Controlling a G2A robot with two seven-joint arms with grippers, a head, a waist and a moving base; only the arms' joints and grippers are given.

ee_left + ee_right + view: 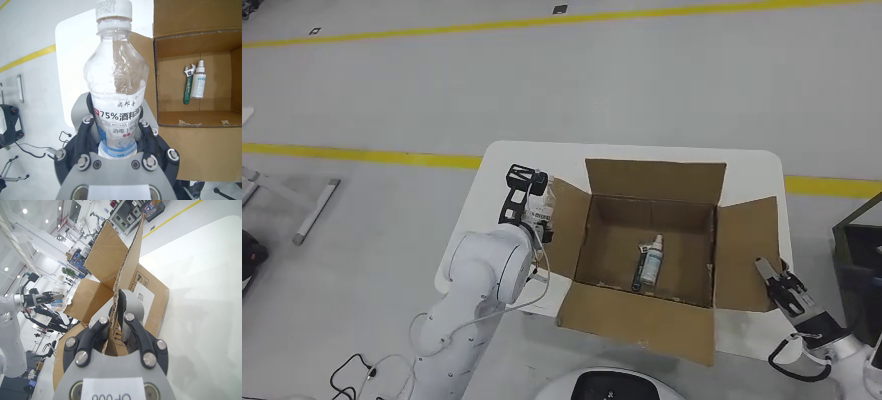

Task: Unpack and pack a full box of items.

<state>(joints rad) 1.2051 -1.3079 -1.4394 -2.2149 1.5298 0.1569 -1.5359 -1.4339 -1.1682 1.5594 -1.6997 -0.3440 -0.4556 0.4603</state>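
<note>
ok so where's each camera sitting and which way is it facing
Top view: above the arms, looking down at the table and the open box; both arms show.
Left wrist view: on the left wrist, looking past the left hand and its bottle into the box, at a wrench and spray bottle.
Right wrist view: on the right wrist, looking along the right hand, shut on a flap, toward the room.
Shared: both wrist views show the bottle in the left hand; all three show the box.
</note>
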